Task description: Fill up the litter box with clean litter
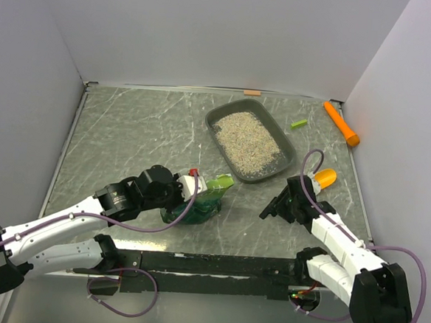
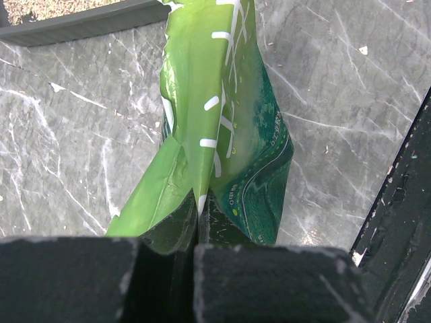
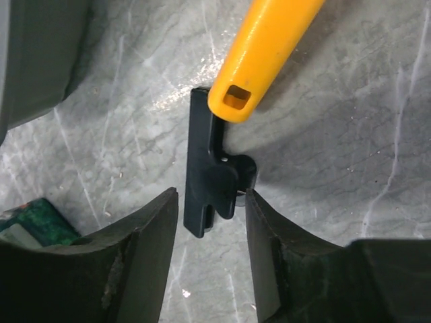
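The litter box (image 1: pixel 217 122) lies at the back centre, tilted, with pale clean litter (image 1: pixel 251 139) spread over its floor. My left gripper (image 1: pixel 186 191) is shut on the crinkled green bag (image 1: pixel 207 198), which rests on the table in front of the box; in the left wrist view the jaws (image 2: pixel 195 232) pinch the bag's edge (image 2: pixel 215 101), with the box rim (image 2: pixel 81 23) beyond. My right gripper (image 1: pixel 275 208) is open just above the table. In the right wrist view it (image 3: pixel 210 202) stands around a small dark clip-shaped piece (image 3: pixel 209 175), not touching it.
An orange-yellow scoop handle (image 1: pixel 324 178) lies right of the box, its end (image 3: pixel 262 47) over the dark piece. An orange tube (image 1: pixel 342 124) and a small green piece (image 1: pixel 299 124) lie at the back right. Walls enclose the table.
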